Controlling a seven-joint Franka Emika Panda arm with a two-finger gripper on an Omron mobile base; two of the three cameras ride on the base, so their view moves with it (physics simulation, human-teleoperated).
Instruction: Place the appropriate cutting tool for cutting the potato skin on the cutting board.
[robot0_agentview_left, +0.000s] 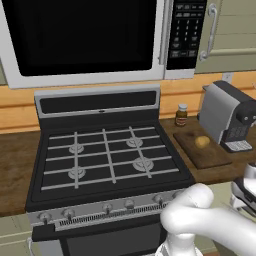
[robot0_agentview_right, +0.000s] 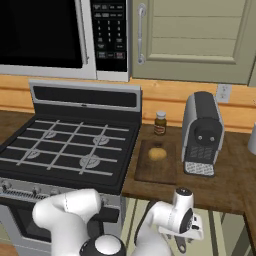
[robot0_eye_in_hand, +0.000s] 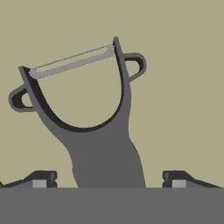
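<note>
- Gripper (robot0_eye_in_hand: 109, 181) low in front of the counter, at the end of the white arm (robot0_agentview_right: 70, 210); fingertips (robot0_eye_in_hand: 41, 179) spread wide to either side of a grey handle, a gap showing between each tip and the handle, so a firm clamp cannot be told from here.
- Peeler (robot0_eye_in_hand: 94, 131) rising between the tips in the hand view: dark grey Y-shaped frame, thin pale blade across the top of the fork, small loops at both ends, plain tan-green surface behind.
- Same peeler (robot0_agentview_right: 181, 245) lying below the hand in the right base view, beneath the counter edge, inside the open pale drawer.
- Cutting board (robot0_agentview_right: 167, 170) flat on the brown wooden counter (robot0_agentview_right: 225, 185), just right of the stove (robot0_agentview_left: 107, 155) and just beside the coffee machine (robot0_agentview_right: 202, 132); well apart from the peeler, higher and further back.
- Potato (robot0_agentview_right: 157, 154) lying on the board's rear half; seen too from the left (robot0_agentview_left: 202, 142).
- Small brown jar (robot0_agentview_right: 160, 123) upright behind the board, near the wall.
- Microwave (robot0_agentview_left: 85, 37) above the stove, cabinet door (robot0_agentview_right: 195, 37) to its right.
- Wall outlet (robot0_agentview_right: 223, 93) behind the coffee machine.
</note>
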